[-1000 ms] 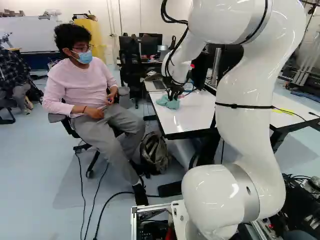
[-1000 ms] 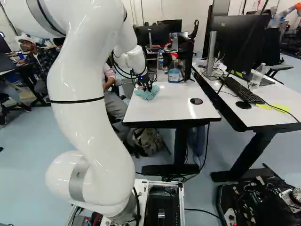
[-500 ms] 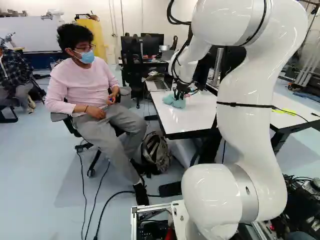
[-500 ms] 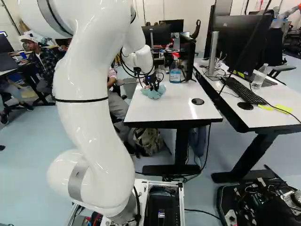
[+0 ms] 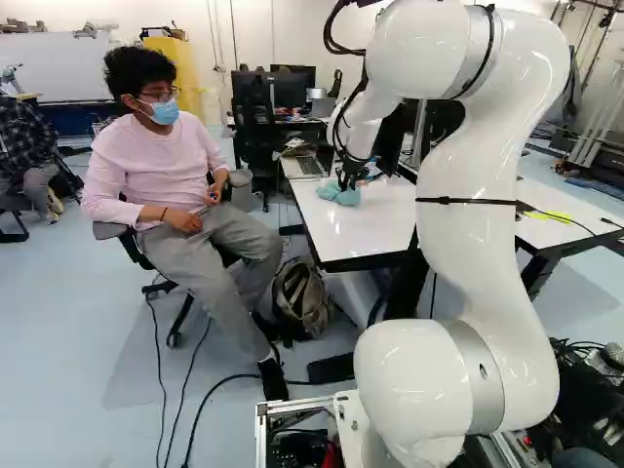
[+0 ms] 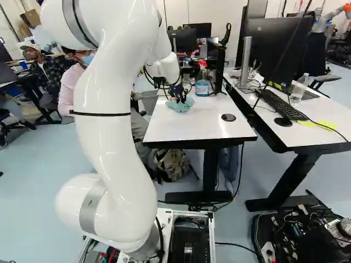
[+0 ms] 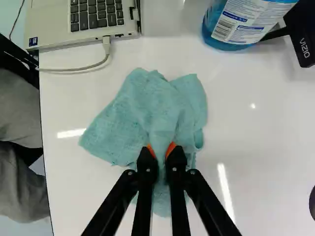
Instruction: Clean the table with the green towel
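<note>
In the right base view my gripper (image 6: 179,99) is low over the far left part of the white table (image 6: 200,123), at the green towel (image 6: 181,106). The wrist view shows the gripper (image 7: 161,150) shut on a bunched fold of the towel (image 7: 142,105), with orange pads pressing from both sides. Most of the cloth spreads ahead of the fingers, crumpled on the tabletop; a smaller part lies beneath them.
Beyond the towel stand a blue-liquid bottle (image 6: 202,87) and a laptop (image 7: 93,19) with a cable. A monitor (image 6: 217,68) rises behind. A person (image 5: 171,185) sits close by the table's left side. Another desk (image 6: 315,131) with a keyboard is at the right.
The gripper and towel have moved together rightward across the table, and the arm's upper part has shifted. The scene's slight sideways shift and return show the base rocking a little.
</note>
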You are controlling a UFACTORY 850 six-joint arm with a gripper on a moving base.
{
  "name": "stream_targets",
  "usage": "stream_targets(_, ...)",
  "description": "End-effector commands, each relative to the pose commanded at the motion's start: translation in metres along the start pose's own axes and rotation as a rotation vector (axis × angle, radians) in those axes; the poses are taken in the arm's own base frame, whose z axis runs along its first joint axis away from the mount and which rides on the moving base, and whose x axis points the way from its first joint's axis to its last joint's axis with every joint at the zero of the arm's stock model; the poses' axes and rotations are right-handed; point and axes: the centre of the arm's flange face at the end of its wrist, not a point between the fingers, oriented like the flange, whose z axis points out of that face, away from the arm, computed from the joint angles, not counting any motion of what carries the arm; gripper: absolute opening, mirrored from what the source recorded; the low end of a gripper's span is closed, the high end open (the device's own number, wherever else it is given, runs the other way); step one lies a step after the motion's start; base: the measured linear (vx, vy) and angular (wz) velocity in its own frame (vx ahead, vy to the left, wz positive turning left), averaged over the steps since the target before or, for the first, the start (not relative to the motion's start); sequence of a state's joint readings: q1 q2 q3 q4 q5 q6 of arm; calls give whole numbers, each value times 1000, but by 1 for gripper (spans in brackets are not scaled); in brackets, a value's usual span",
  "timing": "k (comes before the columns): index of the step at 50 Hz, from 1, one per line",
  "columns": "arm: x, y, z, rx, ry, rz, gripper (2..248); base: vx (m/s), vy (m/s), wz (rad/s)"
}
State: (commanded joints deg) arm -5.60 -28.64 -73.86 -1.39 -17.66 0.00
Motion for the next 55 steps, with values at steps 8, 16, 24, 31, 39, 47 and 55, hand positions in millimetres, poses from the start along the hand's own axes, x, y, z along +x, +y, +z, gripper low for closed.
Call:
stream_targets(8, 2, -15, 1, 11, 3, -20, 37, 2, -13, -62)
stream_targets(16, 3, -30, 1, 21, 3, -41, 37, 2, -12, -56)
stream_targets(24, 2, -44, 0, 32, 3, -62, 37, 0, -11, -51)
stream_targets(31, 1, -57, -1, 42, 3, -80, 37, 0, -13, -65)
stream_targets(39, -4, -71, -4, 52, 0, -100, 37, 2, -13, -63)
stream_targets(47, -13, -80, -9, 59, -7, -114, 37, 1, -4, -21)
stream_targets(55, -25, -80, -16, 60, -18, -117, 37, 0, 0, 0)
